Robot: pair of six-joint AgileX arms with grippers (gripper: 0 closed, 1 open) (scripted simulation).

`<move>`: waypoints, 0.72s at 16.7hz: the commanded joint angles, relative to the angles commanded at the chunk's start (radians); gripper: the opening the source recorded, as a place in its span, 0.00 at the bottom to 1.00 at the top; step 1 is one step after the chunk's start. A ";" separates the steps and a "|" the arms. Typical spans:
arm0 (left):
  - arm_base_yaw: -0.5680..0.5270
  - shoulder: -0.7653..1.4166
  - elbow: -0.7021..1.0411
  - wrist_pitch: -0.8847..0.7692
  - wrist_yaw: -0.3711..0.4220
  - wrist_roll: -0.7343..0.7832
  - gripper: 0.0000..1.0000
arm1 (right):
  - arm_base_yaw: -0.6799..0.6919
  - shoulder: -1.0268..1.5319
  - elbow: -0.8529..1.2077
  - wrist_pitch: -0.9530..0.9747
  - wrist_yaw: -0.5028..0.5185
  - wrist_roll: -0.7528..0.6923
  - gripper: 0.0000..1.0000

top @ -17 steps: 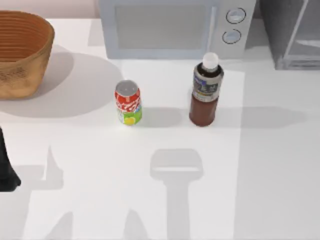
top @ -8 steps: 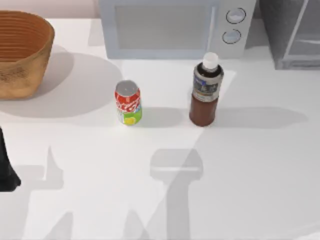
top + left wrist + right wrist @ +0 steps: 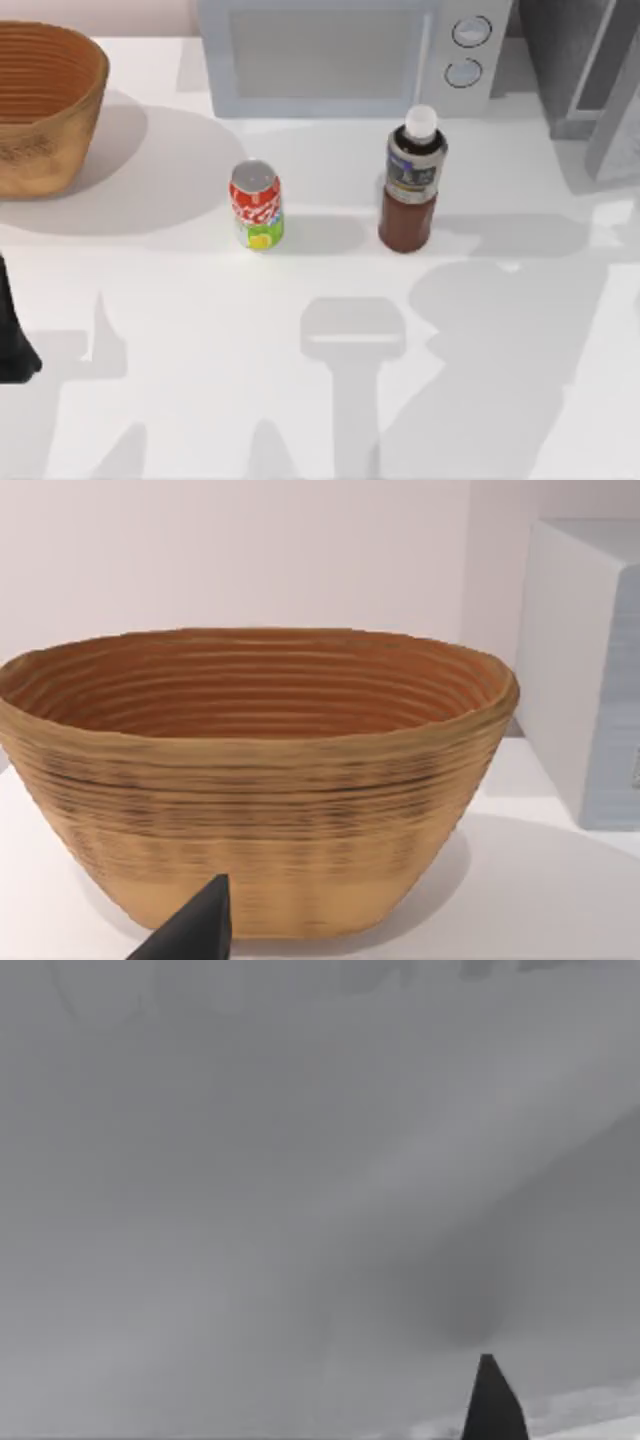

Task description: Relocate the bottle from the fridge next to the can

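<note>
Although the task speaks of taking it out of the fridge (image 3: 585,70), the bottle (image 3: 411,182) already stands upright on the white bench (image 3: 200,350), in front of the microwave (image 3: 350,55) and well clear of the fridge, whose grey cabinet sits at the far right corner with its light-framed door swung open toward the near side. The can (image 3: 257,205) stands upright to the bottle's left, a clear gap between them, so the placement looks done or nearly so, though a closer spacing might be wanted. As a judgement, the bottle should handle as a rigid, fairly light plastic container with some liquid weight low down; it is tall and narrow, so it could tip if pushed near the white cap, and its smooth sides may be slippery. The safest hold would be across the body just under the grey label band, where the sides run straight. A woven basket (image 3: 45,105) sits at the far left of the bench, well apart from the task's things. The left gripper (image 3: 12,335) is parked at the left edge, touching nothing; its wrist view faces the basket and shows one dark fingertip, so whether its jaws are spread or pressed together cannot be told. The right wrist view shows a grey surface and one dark fingertip (image 3: 492,1400); its jaws likewise cannot be judged.
</note>
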State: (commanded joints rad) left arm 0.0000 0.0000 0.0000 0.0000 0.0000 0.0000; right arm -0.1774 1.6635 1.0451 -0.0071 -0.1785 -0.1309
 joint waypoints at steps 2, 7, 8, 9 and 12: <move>0.000 0.000 0.000 0.000 0.000 0.000 1.00 | 0.092 -0.028 -0.036 0.040 0.080 0.069 1.00; 0.000 0.000 0.000 0.000 0.000 0.000 1.00 | 0.151 -0.050 -0.062 0.069 0.138 0.119 1.00; 0.000 0.000 0.000 0.000 0.000 0.000 1.00 | 0.151 -0.050 -0.062 0.069 0.138 0.119 1.00; 0.000 0.000 0.000 0.000 0.000 0.000 1.00 | 0.136 -0.044 -0.066 0.066 0.143 0.114 1.00; 0.000 0.000 0.000 0.000 0.000 0.000 1.00 | 0.136 -0.008 -0.026 0.059 0.142 0.117 1.00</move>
State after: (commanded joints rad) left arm 0.0000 0.0000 0.0000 0.0000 0.0000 0.0000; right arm -0.0415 1.6557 1.0193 0.0517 -0.0365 -0.0138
